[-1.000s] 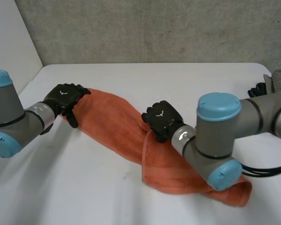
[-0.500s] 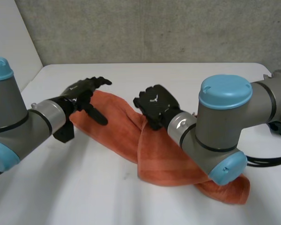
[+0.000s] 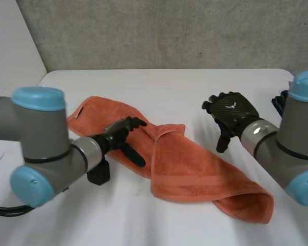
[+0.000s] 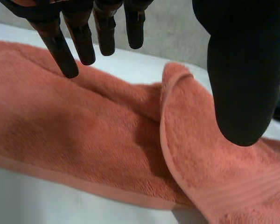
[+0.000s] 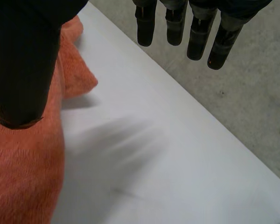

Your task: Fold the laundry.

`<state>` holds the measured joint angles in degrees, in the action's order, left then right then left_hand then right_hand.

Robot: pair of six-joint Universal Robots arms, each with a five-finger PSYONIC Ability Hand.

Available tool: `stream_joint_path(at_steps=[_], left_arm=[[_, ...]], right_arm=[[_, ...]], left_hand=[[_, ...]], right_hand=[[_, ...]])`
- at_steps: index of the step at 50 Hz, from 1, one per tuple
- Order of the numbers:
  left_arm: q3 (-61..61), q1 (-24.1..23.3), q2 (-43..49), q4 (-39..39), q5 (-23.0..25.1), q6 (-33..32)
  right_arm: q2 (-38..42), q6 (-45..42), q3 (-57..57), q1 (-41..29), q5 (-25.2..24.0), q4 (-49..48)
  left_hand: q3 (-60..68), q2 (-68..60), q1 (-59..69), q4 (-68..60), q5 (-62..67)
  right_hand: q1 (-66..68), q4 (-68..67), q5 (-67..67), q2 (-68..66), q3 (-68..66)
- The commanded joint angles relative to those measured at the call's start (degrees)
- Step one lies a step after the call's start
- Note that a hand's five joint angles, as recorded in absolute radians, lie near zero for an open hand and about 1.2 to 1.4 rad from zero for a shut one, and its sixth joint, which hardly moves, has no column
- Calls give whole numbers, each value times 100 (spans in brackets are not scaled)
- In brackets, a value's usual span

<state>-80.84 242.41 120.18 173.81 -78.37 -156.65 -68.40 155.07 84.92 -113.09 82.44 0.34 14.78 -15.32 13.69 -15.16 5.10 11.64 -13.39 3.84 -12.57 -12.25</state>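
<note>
Since the orange towel [image 3: 195, 169] is only half folded on the white table [image 3: 159, 82], with one corner flipped over its middle, neither hand has a grip on it. The left hand [image 3: 118, 136] hovers over the towel's left stretch, fingers straight and spread, holding nothing, probably moving right to grasp the flipped corner. The right hand [image 3: 232, 114] hangs over bare table near the flipped corner, fingers loose, empty too. My guess is it's parked clear so the fold sits undisturbed.
</note>
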Motion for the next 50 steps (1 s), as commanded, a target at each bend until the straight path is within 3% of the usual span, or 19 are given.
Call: stream_joint_path(at_steps=[1, 8, 24, 25, 27, 30, 33, 36, 41, 47, 50], left_arm=[[612, -396, 691, 12, -609, -23], [1254, -607, 1262, 30, -715, 30], [2010, -915, 1913, 47, -724, 135], [2045, -915, 1931, 47, -724, 144], [2133, -924, 1992, 47, -724, 153], [2186, -941, 1957, 21, -733, 135], [2143, -985, 1799, -5, -715, 56], [1976, -959, 1238, -58, -706, -84], [1484, -732, -122, -216, -627, -960], [1299, -511, -960, -813, -592, -2105], [1290, -484, -1233, -1174, -592, -2527]], right_arm=[[-191, -3, 613, 191, -237, -236], [-332, -38, 973, 331, -343, -438], [-349, -47, 1070, 490, -466, -482], [-349, -47, 1070, 490, -475, -491], [-341, -47, 1070, 481, -475, -517], [-341, -29, 1035, 490, -492, -596], [-341, -21, 860, 542, -562, -641], [-271, -21, 518, 648, -790, -606], [511, -91, -729, 815, -1862, -281], [1756, -117, -2914, 824, -3065, 1298], [2189, -135, -3664, 806, -3243, 1740]], left_hand=[[519, -465, 628, -481, 487], [1612, -1558, 1721, -1573, 1580], [2401, -2347, 2510, -2363, 2370], [2703, -2649, 2812, -2665, 2671], [4649, -4595, 4758, -4611, 4618], [6517, -6463, 6626, -6479, 6486], [6522, -6468, 6631, -6484, 6490], [6522, -6468, 6631, -6484, 6490], [6522, -6468, 6631, -6484, 6490], [6522, -6468, 6631, -6484, 6490], [6522, -6468, 6631, -6484, 6490]], right_hand=[[-164, 339, -384, 257, 225], [-164, 339, -384, 257, 225], [-164, 339, -384, 257, 225], [-164, 339, -384, 257, 225], [-164, 339, -384, 257, 225], [-164, 339, -384, 257, 225], [-164, 339, -384, 257, 225], [-164, 339, -384, 257, 225], [-164, 339, -384, 257, 225], [-164, 339, -384, 257, 225], [-164, 339, -384, 257, 225]])
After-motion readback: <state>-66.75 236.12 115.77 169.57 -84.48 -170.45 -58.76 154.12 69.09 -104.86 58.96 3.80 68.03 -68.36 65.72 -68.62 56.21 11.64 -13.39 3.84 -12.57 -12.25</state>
